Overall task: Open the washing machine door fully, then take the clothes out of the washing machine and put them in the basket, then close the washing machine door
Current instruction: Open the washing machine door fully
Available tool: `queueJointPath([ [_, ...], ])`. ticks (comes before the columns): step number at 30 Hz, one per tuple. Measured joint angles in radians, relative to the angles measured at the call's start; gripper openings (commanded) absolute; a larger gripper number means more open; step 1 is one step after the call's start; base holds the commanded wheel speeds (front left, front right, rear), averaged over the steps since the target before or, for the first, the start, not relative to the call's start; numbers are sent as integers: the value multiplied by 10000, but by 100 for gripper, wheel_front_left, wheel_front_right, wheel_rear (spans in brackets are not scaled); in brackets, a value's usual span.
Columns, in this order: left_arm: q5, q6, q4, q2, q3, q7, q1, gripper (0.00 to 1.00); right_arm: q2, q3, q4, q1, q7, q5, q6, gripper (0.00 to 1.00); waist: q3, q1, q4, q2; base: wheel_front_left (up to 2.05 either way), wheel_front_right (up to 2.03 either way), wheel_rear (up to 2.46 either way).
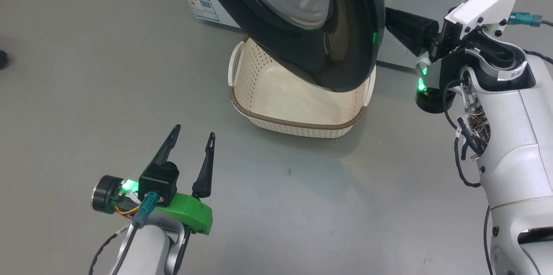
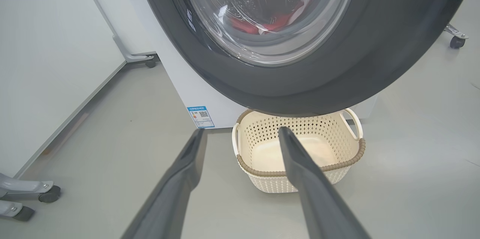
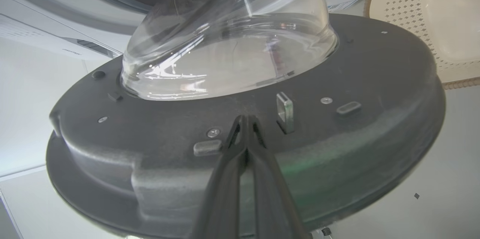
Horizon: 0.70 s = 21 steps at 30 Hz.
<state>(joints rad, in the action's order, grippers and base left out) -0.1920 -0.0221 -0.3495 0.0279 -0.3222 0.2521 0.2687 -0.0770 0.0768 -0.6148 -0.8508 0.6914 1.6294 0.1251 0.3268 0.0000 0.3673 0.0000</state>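
1. Left arm [image 1: 147, 244]: enters the head view at 7 o'clock, low over the floor, with its forearm pointing toward 12 o'clock.
2. Left tool [image 1: 194, 131]: the fingers are spread wide, hold nothing and touch nothing. They point toward the basket [image 1: 298, 124] and stand well apart from it.
3. Right arm [image 1: 510, 137]: rises along the 3 to 5 o'clock edge of the head view, its wrist bent toward 9 o'clock and reaching behind the rim of the washing machine door [image 1: 345, 50].
4. Right tool [image 3: 245, 119]: the fingers are pressed together and grip nothing. Their tips appear to lie against the door's grey inner face, just beside the metal latch hook [image 3: 285, 111].
5. The door stands partly open at 12 o'clock, its black ring hanging over the far half of the basket.
6. The clothes [image 2: 247, 27], red, lie inside the washing machine [image 2: 187, 81] and are seen through the door window.
7. The basket sits on the floor against the machine front, its bare cream bottom showing.
8. Room: grey floor [image 1: 302, 201]; blue QR sticker [image 1: 201, 5] at the machine's lower corner, 11 o'clock; white panel [image 2: 45, 62] and castor feet [image 2: 37, 194] at the left wrist view's 8 to 9 o'clock.
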Motion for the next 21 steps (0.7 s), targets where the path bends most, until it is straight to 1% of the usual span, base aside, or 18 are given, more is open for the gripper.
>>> queueJointPath([
  [11,6,-6,12,2,33,0,-68,100,4,1212,644,570,29,788,4,0,-188,0,-23,0,0,0,0],
  [21,44,-25,15,4,125,0,-170,100,15,2395,1267,1226,-73,2034,4,0,-314,0,-18,0,0,0,0],
])
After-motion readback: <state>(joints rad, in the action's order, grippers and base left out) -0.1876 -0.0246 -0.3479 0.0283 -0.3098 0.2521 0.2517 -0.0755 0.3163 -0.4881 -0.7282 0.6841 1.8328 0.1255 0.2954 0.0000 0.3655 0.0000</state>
